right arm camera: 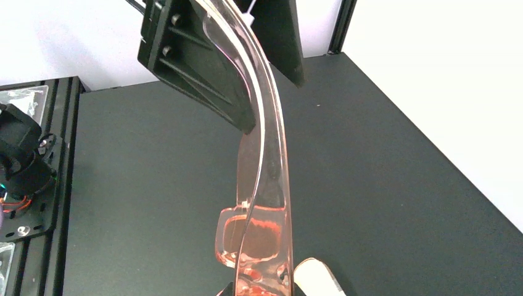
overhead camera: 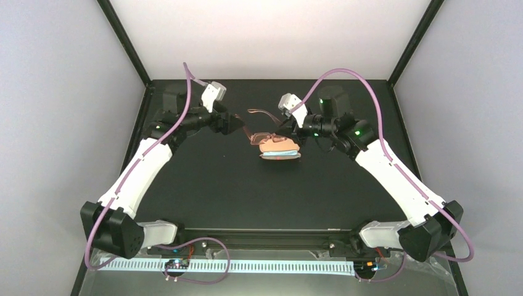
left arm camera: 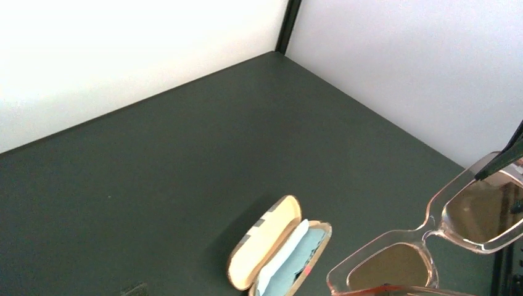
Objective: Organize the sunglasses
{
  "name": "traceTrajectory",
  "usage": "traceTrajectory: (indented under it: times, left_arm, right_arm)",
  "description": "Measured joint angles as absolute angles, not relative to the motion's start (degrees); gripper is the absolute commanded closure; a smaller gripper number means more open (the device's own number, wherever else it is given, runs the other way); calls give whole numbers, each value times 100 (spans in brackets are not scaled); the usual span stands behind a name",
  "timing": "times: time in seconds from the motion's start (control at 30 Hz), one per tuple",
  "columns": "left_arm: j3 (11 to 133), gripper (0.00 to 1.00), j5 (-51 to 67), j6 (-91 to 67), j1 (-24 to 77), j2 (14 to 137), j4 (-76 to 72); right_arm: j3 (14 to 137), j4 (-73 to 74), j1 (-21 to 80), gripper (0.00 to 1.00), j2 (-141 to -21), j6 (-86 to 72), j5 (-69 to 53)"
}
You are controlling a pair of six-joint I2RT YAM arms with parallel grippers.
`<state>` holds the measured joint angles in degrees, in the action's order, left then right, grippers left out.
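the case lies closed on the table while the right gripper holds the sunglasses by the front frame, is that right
Not quite. The case lies open, not closed: the left wrist view shows its pale lining and a light-blue cloth inside. The rest holds: it is on the table, and the right gripper is shut on the front frame of the sunglasses.

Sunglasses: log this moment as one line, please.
right gripper: shut on sunglasses, held aloft | left gripper: open, beside them | glasses case: open, blue cloth inside
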<state>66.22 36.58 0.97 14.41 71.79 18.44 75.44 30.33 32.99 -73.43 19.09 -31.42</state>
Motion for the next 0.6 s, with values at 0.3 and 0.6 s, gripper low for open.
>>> traceTrajectory:
  times: [0.3, 0.6]
  left_arm:
    - [6744, 7, 3798, 86, 1890, 7544, 1752]
    - [6744, 2, 4372, 541, 2217, 7575, 1772]
  right_arm:
    - [7535, 2932, 3262, 94, -7343, 1785, -3286]
    - [7435, 2832, 3153, 95, -7343, 1693, -3306]
